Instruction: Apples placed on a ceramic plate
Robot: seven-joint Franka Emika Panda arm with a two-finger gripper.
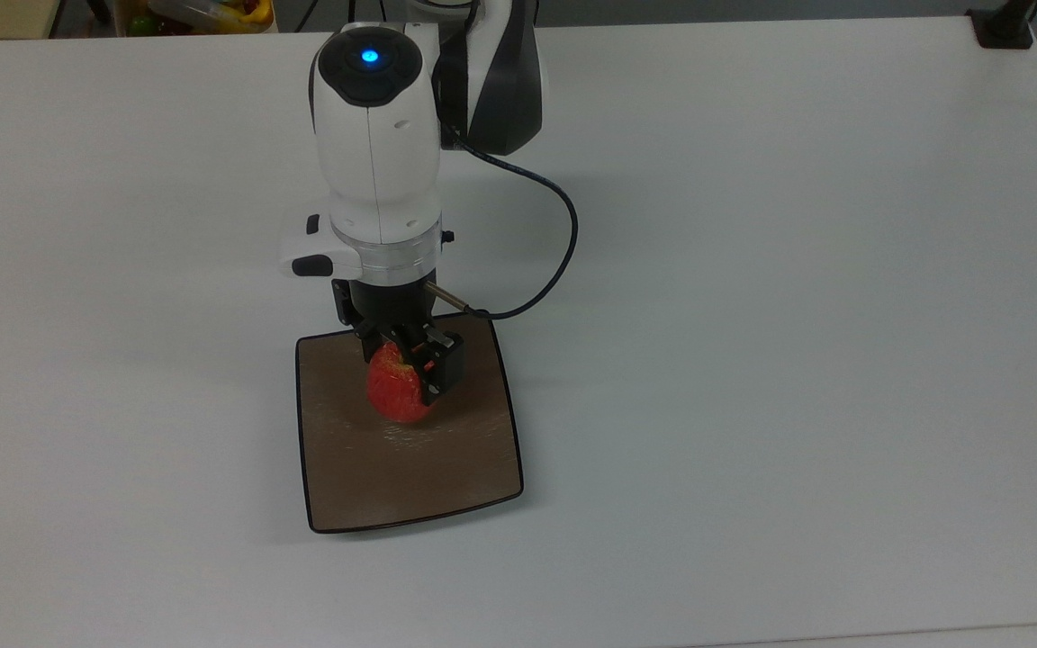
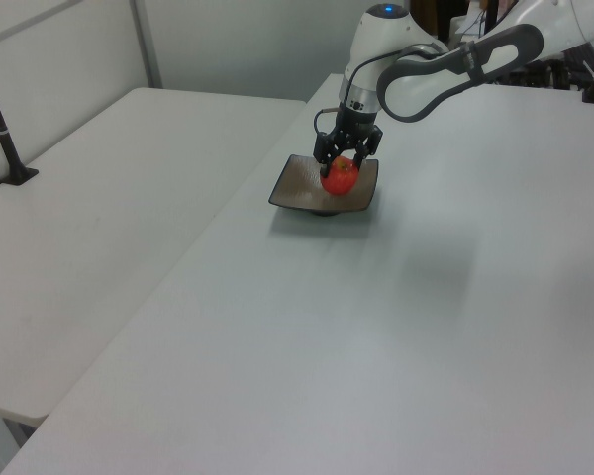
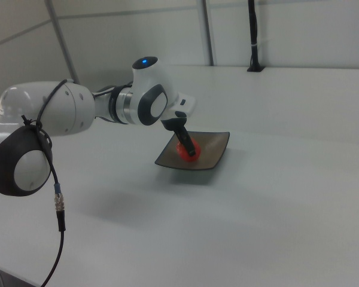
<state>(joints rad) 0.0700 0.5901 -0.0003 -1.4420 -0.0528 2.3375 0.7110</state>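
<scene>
Over the plate [image 1: 446, 468], in its half nearest the arm in the top view, the gripper [image 1: 406, 369] points down with its fingers [image 1: 440, 369] pinching the apple [image 1: 395, 391] from two sides. Apple sits low inside the plate area; cannot tell whether it touches the plate surface. Left view: apple [image 2: 341, 178] between the black fingers, over the plate [image 2: 302, 188], toward the left view's right side of the dish. Right view: gripper [image 3: 187, 145] angled down onto the apple [image 3: 184, 152], plate [image 3: 212, 149] beneath. Plate is square, brown, thin black rim, resting flat on the white table [image 1: 752, 315]. Black cable [image 1: 554, 261] loops from the wrist out to the top view's right. Blue light on the arm [image 1: 365, 58]. Second table [image 2: 99, 228] beside the first in the left view.
</scene>
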